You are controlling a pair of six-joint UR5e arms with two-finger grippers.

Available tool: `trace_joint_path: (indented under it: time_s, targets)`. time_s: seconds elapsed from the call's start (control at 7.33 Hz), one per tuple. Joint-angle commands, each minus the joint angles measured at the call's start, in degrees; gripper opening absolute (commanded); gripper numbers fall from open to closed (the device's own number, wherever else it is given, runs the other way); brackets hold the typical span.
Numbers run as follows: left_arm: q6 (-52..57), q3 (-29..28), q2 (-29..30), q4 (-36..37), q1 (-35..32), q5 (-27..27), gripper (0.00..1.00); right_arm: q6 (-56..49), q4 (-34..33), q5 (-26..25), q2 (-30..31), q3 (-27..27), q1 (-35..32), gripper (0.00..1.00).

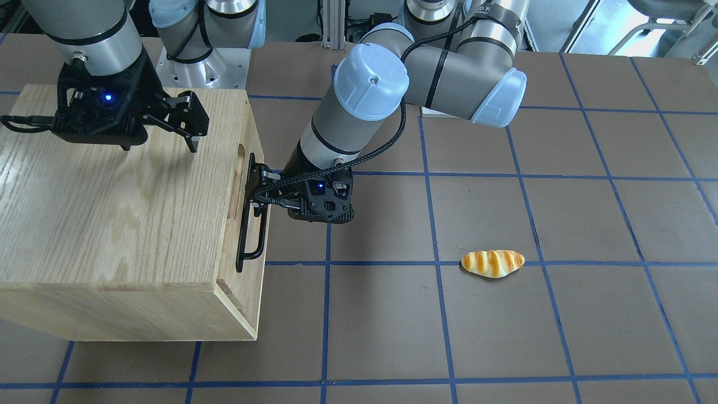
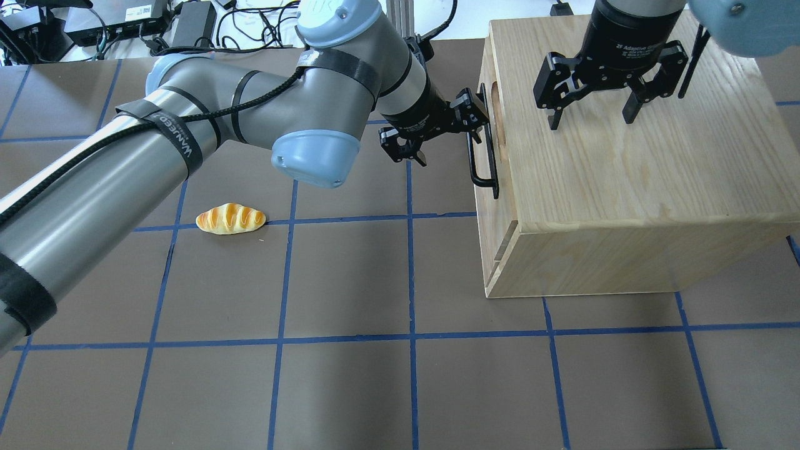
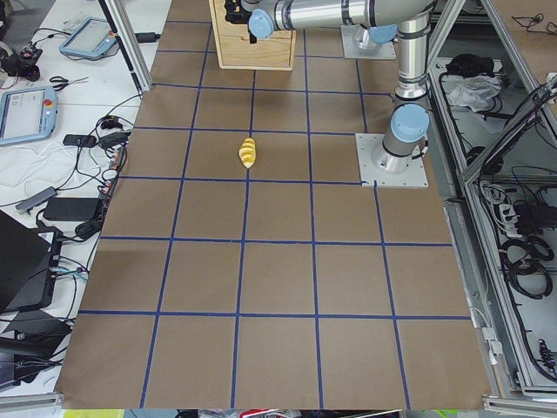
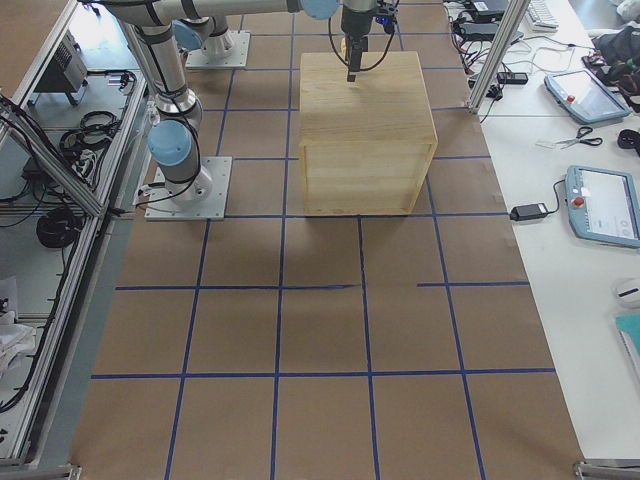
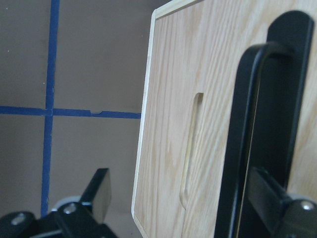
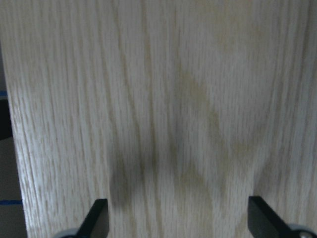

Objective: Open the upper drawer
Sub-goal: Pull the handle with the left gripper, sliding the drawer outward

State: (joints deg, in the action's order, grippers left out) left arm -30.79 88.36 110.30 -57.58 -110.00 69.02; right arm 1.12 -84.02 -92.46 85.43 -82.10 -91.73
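From the left edge of the desk, one roll is seen first, well in from every edge and apart from the work. It is judged to play no part. Further along, the left hand is held wide open at the one black handle, with nothing clamped. The bar appears to be taken between the fingers, so that closing would grip it for the pull. The drawer, with its one slot, appears shut in the one cabinet and is faced toward the left edge. Farthest, the right hand is spread open and empty over the cabinet top, probably to steady it. Contact cannot be told. Two hands are counted.
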Motion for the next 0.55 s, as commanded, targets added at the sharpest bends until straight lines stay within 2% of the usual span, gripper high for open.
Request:
trace_joint_path:
  time_s: [0.0, 0.41]
  targets:
    - [1.86, -0.04, -0.43, -0.25, 0.75, 0.85, 1.0, 0.02, 0.0, 0.0, 0.0, 0.01, -0.03, 1.0]
    - [5.3, 0.41, -0.78, -0.95, 2.76, 2.96, 1.0, 0.02, 0.0, 0.0, 0.0, -0.08, -0.03, 1.0]
